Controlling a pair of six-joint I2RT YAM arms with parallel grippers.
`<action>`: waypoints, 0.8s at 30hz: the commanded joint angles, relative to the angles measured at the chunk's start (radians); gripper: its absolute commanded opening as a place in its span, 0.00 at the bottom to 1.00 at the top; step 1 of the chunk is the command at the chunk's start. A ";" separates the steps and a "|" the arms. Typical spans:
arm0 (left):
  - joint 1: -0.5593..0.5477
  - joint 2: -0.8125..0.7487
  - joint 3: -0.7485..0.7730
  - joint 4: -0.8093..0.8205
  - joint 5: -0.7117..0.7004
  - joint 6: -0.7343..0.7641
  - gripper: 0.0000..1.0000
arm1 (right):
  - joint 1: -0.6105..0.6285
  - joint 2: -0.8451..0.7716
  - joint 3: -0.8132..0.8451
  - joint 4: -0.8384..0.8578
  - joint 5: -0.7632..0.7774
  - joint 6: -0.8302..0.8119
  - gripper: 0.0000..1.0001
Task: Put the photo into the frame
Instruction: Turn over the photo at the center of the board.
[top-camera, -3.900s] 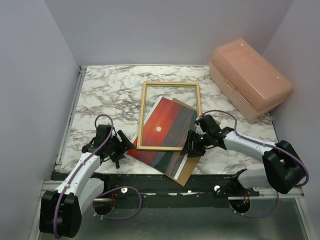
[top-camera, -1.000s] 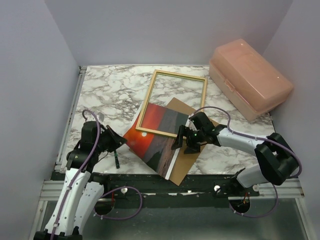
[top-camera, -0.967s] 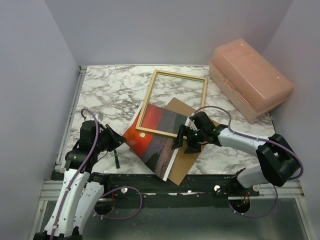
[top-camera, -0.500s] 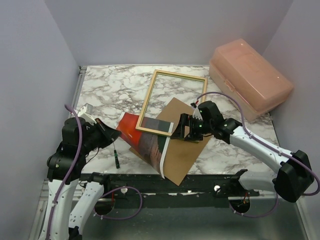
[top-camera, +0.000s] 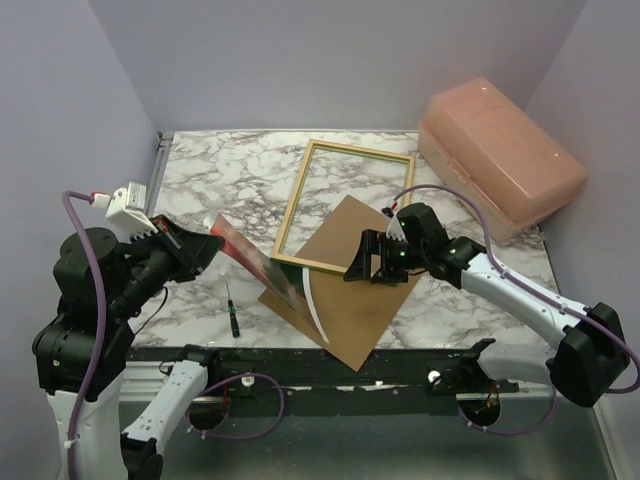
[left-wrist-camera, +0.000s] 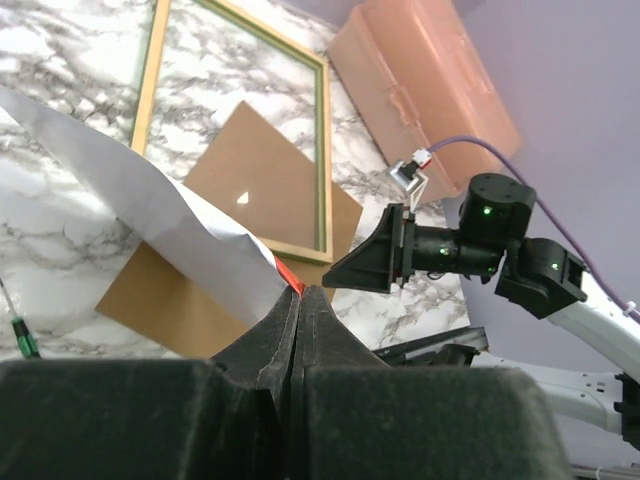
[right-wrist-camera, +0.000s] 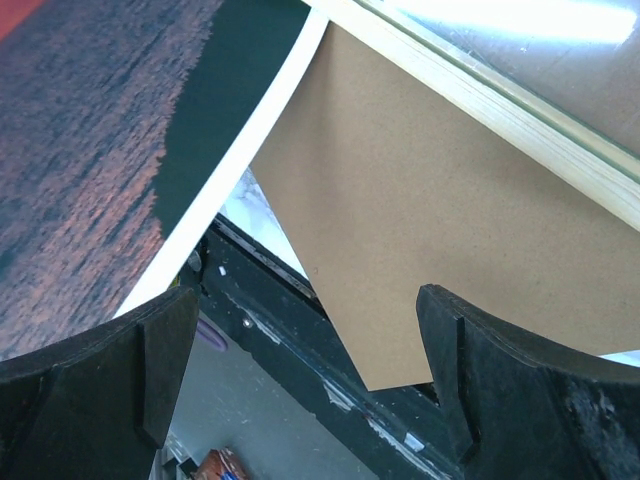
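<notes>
**A:** What has changed since half a second ago?

**B:** The left arm has risen and swung toward the desk's left edge, taking the photo (top-camera: 262, 262) with it. More of the brown backing board (top-camera: 350, 300) is uncovered now.

**A:** How is the left gripper (left-wrist-camera: 298, 296) holding it?

**B:** Its fingers are pressed together on one corner of the print. The sheet hangs curled in the air over the front-left part of the desk, with the white reverse toward the wrist camera. Its far end droops near the frame's near-left corner. I'd say it is lifted to draw it out from the pile so it can be laid in separately.

**A:** Anything under it?

**B:** A green-handled screwdriver (top-camera: 232, 318) lies near the front edge.

**A:** And the frame (top-camera: 362, 150)?

**B:** It lies flat in the middle, toward the back edge, pale wood side up. That is the side a print drops into. Its near rail rests on the backing board, which reaches the front edge.

**A:** The right gripper (top-camera: 355, 268)?

**B:** Its fingers are spread wide and hold nothing. It hovers over the board, just beside the frame's near-right corner. It is probably there to steady the frame or board while the print comes free.

**A:** Far right?

**B:** A pink lidded box (top-camera: 500, 155) sits at the back-right corner, well apart.
</notes>
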 joint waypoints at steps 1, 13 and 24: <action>0.002 0.033 0.071 0.033 0.070 0.029 0.00 | 0.000 -0.054 0.031 -0.003 -0.037 -0.025 1.00; 0.000 0.160 0.196 0.116 0.193 0.017 0.00 | 0.000 -0.197 0.089 0.079 -0.141 -0.099 1.00; -0.210 0.234 0.083 0.306 0.123 -0.051 0.00 | 0.001 -0.225 0.074 0.140 -0.137 -0.085 1.00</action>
